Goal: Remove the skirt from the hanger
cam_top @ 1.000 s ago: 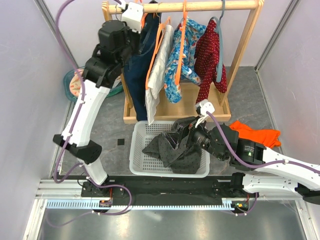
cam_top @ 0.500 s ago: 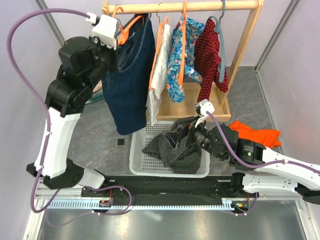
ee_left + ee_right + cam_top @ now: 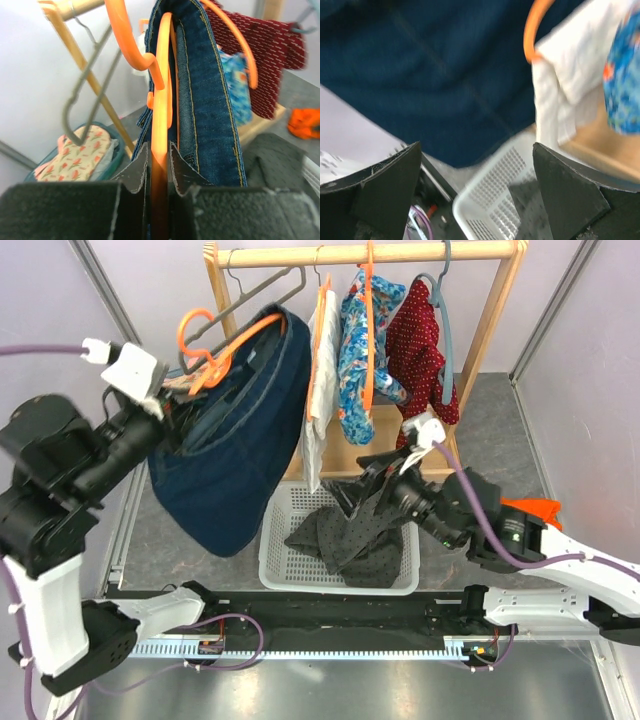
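Note:
The dark navy denim skirt [image 3: 235,430] hangs on an orange hanger [image 3: 205,350], off the rail and out to the left of the rack. My left gripper [image 3: 178,400] is shut on the hanger; in the left wrist view the hanger [image 3: 162,110] runs up between my fingers [image 3: 137,167] with the skirt's waistband [image 3: 205,100] beside it. My right gripper [image 3: 365,485] is open and empty above the white basket [image 3: 280,560]. In the right wrist view the skirt [image 3: 430,70] fills the upper left, blurred.
A wooden rack [image 3: 380,254] holds a white garment [image 3: 322,390], a blue floral garment [image 3: 352,360] and a red one [image 3: 420,340]. An empty grey wire hanger [image 3: 250,295] hangs at its left. A dark grey dotted garment [image 3: 350,535] lies in the basket. An orange cloth [image 3: 535,510] lies at right.
My left arm has swung left and toward the front, carrying the hanger and skirt off the rail. The skirt now hangs tilted away from the rack. My right gripper has risen slightly.

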Motion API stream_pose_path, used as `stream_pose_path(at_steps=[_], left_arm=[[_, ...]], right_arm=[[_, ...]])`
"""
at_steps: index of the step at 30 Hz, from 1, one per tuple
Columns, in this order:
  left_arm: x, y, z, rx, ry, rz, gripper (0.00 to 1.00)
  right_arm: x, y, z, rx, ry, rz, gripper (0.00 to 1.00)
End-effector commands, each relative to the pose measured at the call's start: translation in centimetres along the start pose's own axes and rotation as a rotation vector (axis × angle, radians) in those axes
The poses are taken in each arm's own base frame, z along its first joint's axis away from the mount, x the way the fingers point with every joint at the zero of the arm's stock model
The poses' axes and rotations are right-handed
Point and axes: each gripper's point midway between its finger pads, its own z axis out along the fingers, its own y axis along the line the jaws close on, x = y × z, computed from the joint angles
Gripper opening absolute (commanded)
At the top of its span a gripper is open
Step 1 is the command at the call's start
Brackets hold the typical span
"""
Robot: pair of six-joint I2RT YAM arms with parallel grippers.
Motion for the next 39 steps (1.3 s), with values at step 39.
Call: stream_pose_path(at_steps=[39], left_arm=[[-0.6, -6.8, -7.5, 0.400, -0.074, 0.024, 0.02]], right_arm=[[-14.7, 2.7, 5.0, 0.063, -0.353, -0.073, 0.96]])
